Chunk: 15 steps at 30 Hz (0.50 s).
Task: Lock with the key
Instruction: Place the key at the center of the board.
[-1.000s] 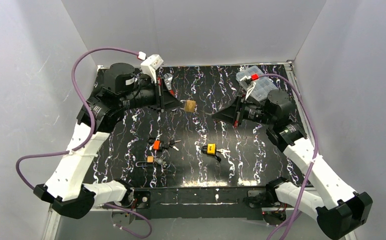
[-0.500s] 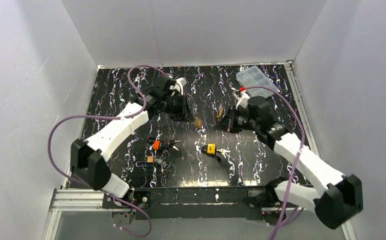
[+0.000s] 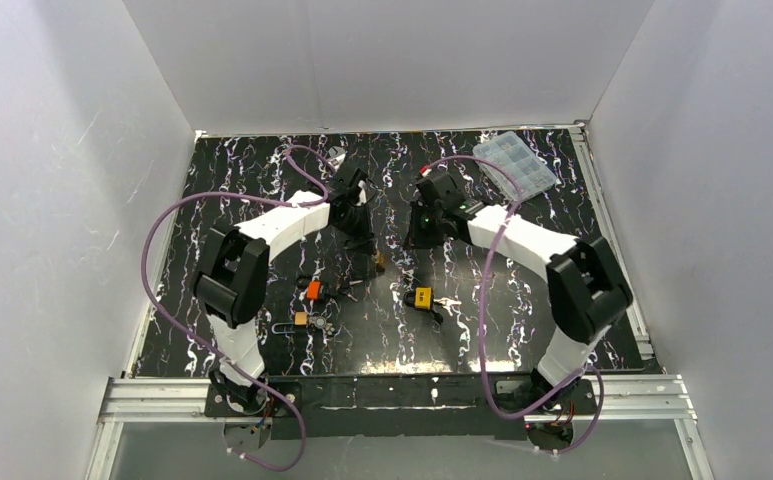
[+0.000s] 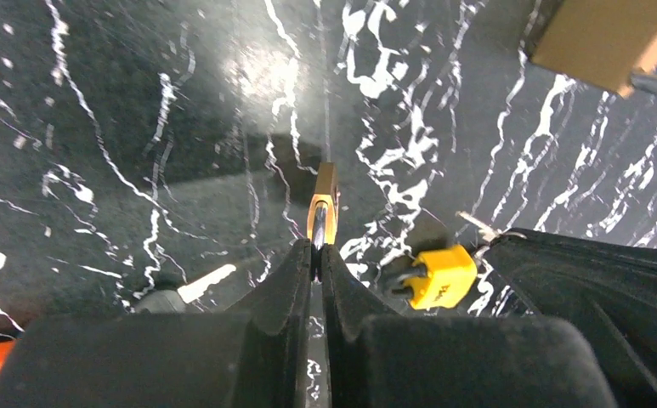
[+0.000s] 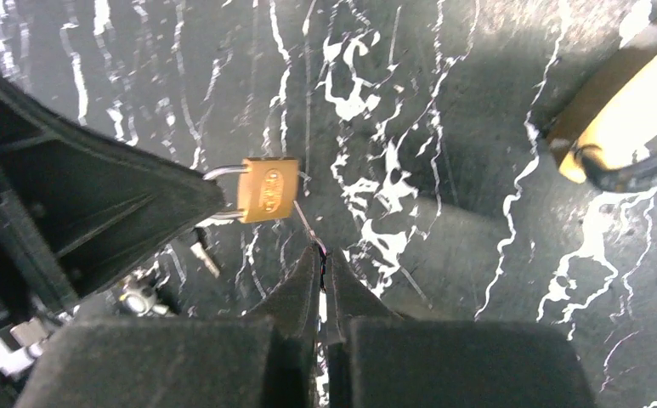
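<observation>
Because the small brass padlock [image 5: 268,189] is held over the black marbled table [image 3: 382,340], clenched by its steel shackle in the left gripper [image 5: 212,194], we judge it will want to swivel when pushed. It looks small, dense, rigid and smooth. A hold across the flat body faces would steady it more, though the shackle grip leaves the body clear for the key.

The right gripper [image 5: 323,255] is pinched tight on a thin silvery key [image 5: 306,225], seen edge-on. Its tip is still a clear gap away from the lock. The key looks light, stiff and slippery, so we would hold it by its broad head and let the blade protrude.

A yellow padlock [image 3: 422,296] and an orange padlock [image 3: 312,290] lie nearer the arm bases.
</observation>
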Available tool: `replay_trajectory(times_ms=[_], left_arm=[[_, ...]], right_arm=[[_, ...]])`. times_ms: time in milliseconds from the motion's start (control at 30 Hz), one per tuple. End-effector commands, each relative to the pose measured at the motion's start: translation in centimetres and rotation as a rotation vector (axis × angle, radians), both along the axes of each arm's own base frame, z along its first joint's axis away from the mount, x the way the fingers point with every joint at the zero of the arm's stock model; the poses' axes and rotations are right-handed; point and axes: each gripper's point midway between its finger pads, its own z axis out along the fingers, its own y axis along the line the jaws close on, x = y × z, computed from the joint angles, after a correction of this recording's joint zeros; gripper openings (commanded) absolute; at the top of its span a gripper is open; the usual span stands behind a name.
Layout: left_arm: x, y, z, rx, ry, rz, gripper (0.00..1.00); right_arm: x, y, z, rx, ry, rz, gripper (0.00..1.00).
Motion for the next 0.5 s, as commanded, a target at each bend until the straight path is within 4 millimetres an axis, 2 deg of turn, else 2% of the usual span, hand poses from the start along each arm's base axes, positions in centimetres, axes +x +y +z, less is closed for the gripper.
replay_trajectory(times_ms=[0,200,467], left_arm=[[2.7,0.5,1.6,0.005,-0.075,0.030,0.00],[4.9,0.7,-0.2,-0.028,-0.046,0.049,0.00],[7.7,2.1,-2.8,-0.014,-0.005,0.092,0.00]], right_arm=[[2.5,0.2,0.0,-0.089,-0.037,-0.043,0.01],[4.3,2.1,-1.8,-0.106,-0.008,-0.021,0.01],[7.5,3.2,-4.0,-0.177,-0.004,-0.049,0.01]])
